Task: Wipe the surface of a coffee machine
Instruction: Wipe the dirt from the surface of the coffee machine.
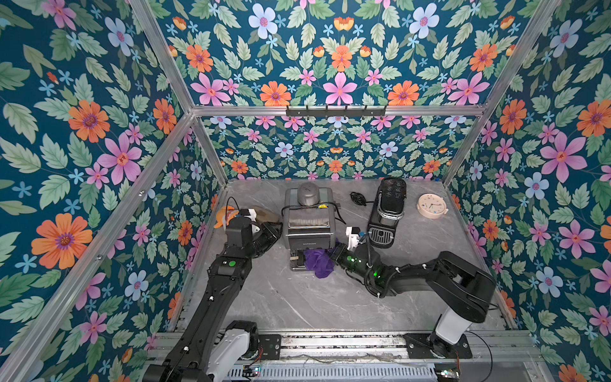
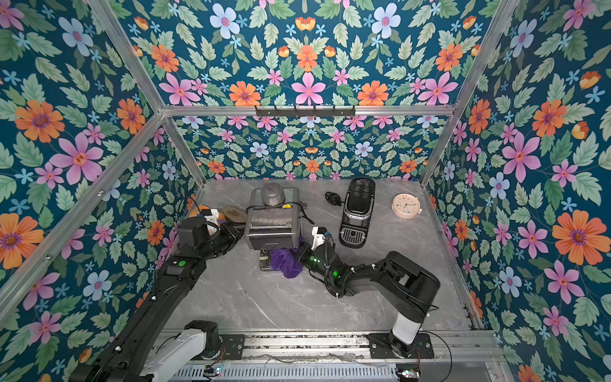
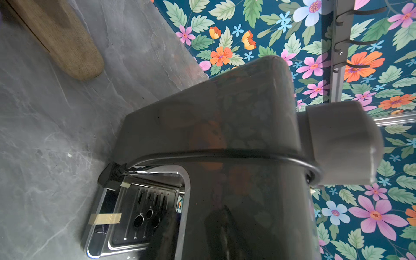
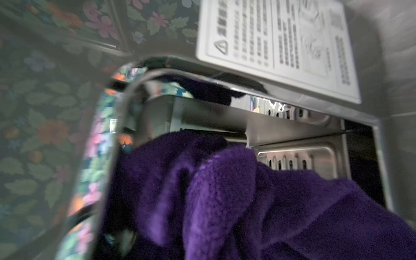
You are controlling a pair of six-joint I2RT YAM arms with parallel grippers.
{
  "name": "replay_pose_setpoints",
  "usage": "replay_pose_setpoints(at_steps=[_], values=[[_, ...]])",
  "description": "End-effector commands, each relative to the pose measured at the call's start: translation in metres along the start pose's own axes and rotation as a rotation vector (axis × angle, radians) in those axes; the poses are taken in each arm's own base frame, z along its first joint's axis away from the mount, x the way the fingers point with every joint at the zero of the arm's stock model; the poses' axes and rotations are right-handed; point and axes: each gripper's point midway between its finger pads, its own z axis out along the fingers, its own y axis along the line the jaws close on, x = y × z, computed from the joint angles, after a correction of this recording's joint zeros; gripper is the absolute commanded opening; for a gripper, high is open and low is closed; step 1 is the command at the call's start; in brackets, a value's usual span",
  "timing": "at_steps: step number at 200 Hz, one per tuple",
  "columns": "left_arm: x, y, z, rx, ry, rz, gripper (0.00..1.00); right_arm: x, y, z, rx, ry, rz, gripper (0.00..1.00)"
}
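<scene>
Snagging risk: right pincer, clamped on purple cloth, sits at the coffee machine's six o'clock drip tray; loose folds could catch its edge. Left pincer: cannot tell.

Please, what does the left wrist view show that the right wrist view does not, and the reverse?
Only the left wrist view shows the black cord across the dark side of the coffee machine, its grey knob, a wooden object and a strip of tape. Only the right wrist view shows the purple cloth and the white warning label. Both show the slotted drip tray and the flowered wall.
</scene>
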Motion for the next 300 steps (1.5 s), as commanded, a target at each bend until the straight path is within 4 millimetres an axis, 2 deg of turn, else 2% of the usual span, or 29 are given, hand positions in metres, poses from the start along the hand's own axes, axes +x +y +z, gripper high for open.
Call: replay_pose_setpoints(at_steps=[1,23,36,59,91,139,176,210,213,224,282,286,300], values=[[0.007,-0.012,-0.001,0.06,0.038,0.021,0.34,-0.008,0.033,0.004,-0.173,-0.04,0.074,0.0],[0.007,-0.011,-0.001,0.055,0.039,0.023,0.34,0.0,0.009,0.01,-0.118,-0.041,0.107,0.0],[0.007,-0.011,-0.002,0.056,0.038,0.023,0.34,0.005,0.005,0.012,-0.119,-0.04,0.12,0.0],[0.006,-0.013,-0.004,0.056,0.033,0.031,0.34,0.01,0.011,0.012,-0.165,-0.039,0.147,0.0],[0.006,-0.013,-0.005,0.047,0.037,0.046,0.34,0.008,0.034,0.001,-0.209,-0.061,0.09,0.0],[0.005,-0.014,-0.006,0.043,0.038,0.055,0.34,-0.003,0.033,-0.03,-0.189,-0.132,0.073,0.0],[0.005,-0.013,-0.005,0.037,0.043,0.064,0.34,-0.011,0.028,-0.045,-0.17,-0.178,0.061,0.0],[0.005,-0.015,-0.006,0.038,0.04,0.066,0.34,-0.021,0.036,-0.056,-0.177,-0.228,0.004,0.0],[0.005,-0.015,-0.006,0.038,0.04,0.067,0.34,-0.025,0.048,-0.06,-0.206,-0.24,0.001,0.0],[0.005,-0.015,-0.007,0.038,0.04,0.067,0.34,-0.027,0.056,-0.063,-0.222,-0.25,-0.023,0.0],[0.006,-0.014,-0.007,0.04,0.039,0.057,0.33,-0.012,0.081,-0.043,-0.285,-0.156,-0.039,0.0],[0.005,-0.014,-0.008,0.042,0.036,0.057,0.33,-0.009,0.069,-0.037,-0.262,-0.145,-0.037,0.0],[0.007,-0.013,-0.008,0.045,0.04,0.046,0.32,-0.007,0.065,-0.031,-0.261,-0.14,-0.016,0.0]])
